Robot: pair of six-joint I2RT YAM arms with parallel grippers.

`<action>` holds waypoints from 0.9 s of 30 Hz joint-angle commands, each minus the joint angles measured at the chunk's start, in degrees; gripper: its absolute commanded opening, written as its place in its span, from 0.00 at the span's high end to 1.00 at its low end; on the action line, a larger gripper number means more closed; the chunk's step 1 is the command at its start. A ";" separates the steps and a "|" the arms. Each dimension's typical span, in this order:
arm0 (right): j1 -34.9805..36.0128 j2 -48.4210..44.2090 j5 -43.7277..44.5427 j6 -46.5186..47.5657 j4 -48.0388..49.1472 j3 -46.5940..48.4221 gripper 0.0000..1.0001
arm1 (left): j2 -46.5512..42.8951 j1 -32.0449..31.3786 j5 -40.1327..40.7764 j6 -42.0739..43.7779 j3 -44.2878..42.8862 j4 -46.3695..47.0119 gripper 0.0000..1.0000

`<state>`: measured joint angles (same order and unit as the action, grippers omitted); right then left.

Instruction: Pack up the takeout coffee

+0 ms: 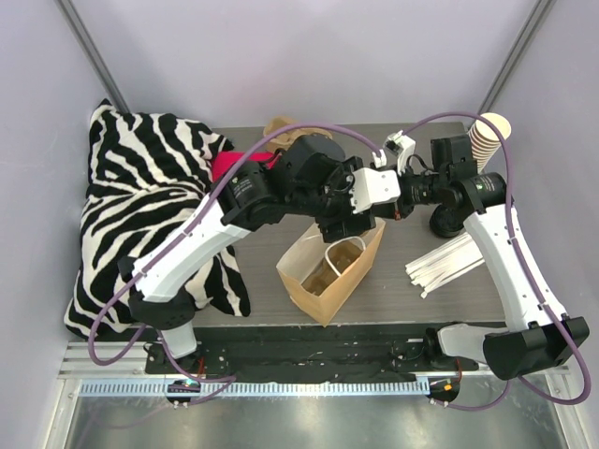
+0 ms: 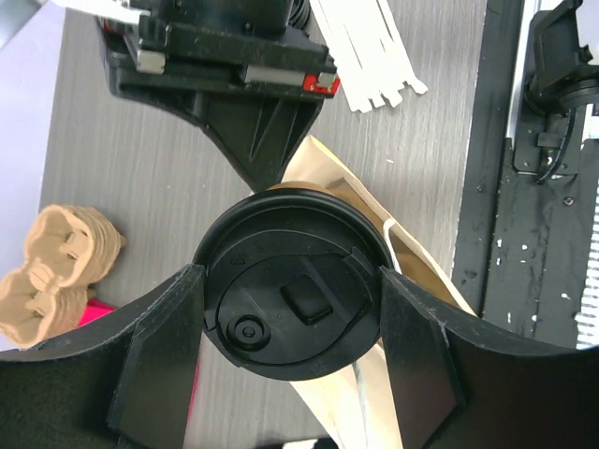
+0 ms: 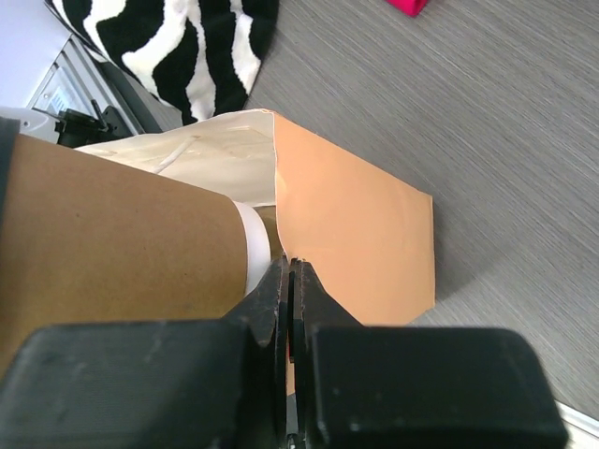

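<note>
Takeout coffee (image 2: 292, 281): black-lidded (lid uppermost); upright, in left gripper (image 2: 292, 313) above bag (image 2: 323, 178).

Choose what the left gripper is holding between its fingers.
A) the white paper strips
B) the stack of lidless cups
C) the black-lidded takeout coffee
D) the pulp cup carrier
C: in the left wrist view, the left gripper has its fingers clamped on both sides of the black-lidded takeout coffee, above the paper bag.

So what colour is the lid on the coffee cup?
Black. The lid shows best in the left wrist view.
</note>
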<state>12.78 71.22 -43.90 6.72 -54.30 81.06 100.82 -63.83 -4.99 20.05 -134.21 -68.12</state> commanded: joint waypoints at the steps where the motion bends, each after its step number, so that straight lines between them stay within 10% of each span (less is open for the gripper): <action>1: 0.93 -2.31 -0.66 -1.89 2.36 0.33 0.99 | 1.40 -1.20 1.65 3.32 -2.72 0.27 0.86; 15: 1.55 -3.45 1.01 -2.15 2.01 -0.72 0.99 | 3.25 -3.23 4.47 6.84 -0.97 -5.36 0.88; 27: 1.55 -8.11 -1.53 -2.68 0.96 -5.56 0.88 | -7.64 -2.52 4.47 7.54 19.59 -0.44 0.91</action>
<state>14.02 66.06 -42.70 4.58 -53.76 76.47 99.77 -66.67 -1.06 26.68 -119.07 -72.34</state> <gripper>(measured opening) 0.038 0.719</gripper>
